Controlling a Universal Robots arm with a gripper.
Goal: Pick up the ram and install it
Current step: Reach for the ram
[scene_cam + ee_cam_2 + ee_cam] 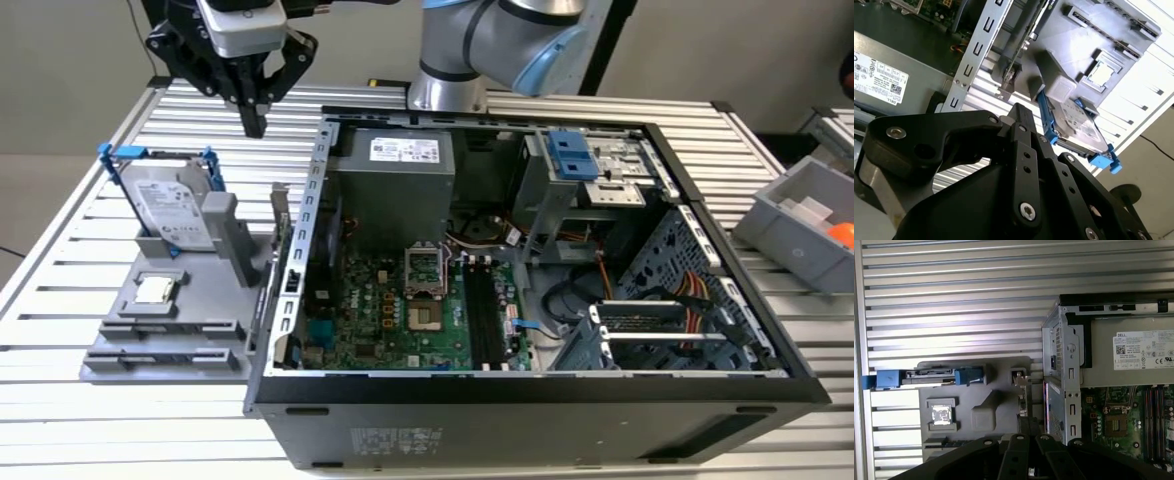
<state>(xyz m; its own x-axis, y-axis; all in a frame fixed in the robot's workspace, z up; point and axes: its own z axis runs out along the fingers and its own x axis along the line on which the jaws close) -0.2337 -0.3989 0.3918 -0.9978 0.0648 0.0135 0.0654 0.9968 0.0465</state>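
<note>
Ram (284,240) stands on its long edge in a narrow slot of the gray holding fixture (107,370), near its front edge. It is untouched, apparently parked upright so that its top edge can be pinched from above. The gripper (251,125) hovers over the slatted table (80,430) behind the fixture, near the blue-edged hard drive (174,215). Its fingers are drawn together and carry nothing. From the fingertips the ram lies lower down and off toward the front of the fixture, clearly apart. In the first wrist view the ram (1022,395) shows as a thin line partly hidden by the gripper (1029,437). Memory slots (487,310) on the motherboard (374,320) appear empty, so the pick looks not yet made.
</note>
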